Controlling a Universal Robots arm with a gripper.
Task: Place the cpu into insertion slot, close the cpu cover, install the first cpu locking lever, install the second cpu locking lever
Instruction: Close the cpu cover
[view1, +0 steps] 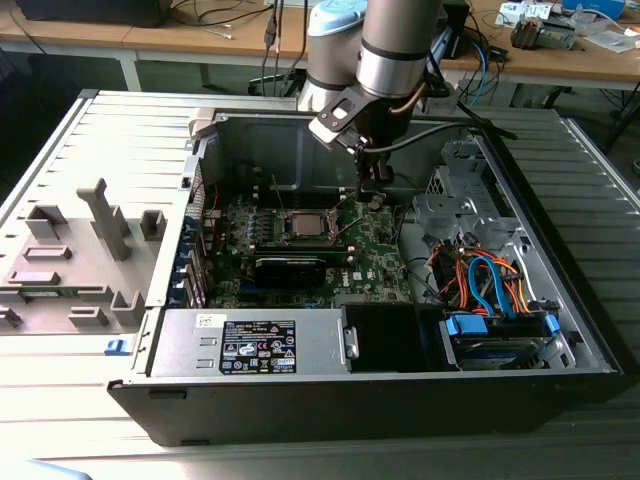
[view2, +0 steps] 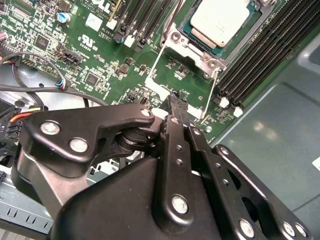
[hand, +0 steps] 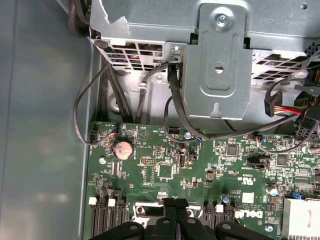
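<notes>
One cpu (view2: 220, 20) sits in one slot (view2: 189, 47), with two wire levers (view2: 159, 57) beside it. One gripper (view2: 176, 100), fingers closed, hangs near the slot. The open case (view1: 400, 400) rests on a grey table (view1: 60, 140), with desks (view1: 100, 40) behind.

Our exterior view looks down into the case (view1: 300, 405) from well back; both wrist views sit close over the board (view2: 100, 55) (hand: 150, 150).

Print present, none quoted here. On the power supply (view1: 320, 345), exterior view: large black-and-white label (view1: 257, 347) plus small white sticker (view1: 210, 320). On the green circuit board (hand: 150, 165): white silkscreen logo (hand: 248, 215) in the first wrist view; white certification marks (view2: 86, 44) and tiny component designators in the second wrist view. The cpu (view2: 220, 20) top: marking too faint to read.
</notes>
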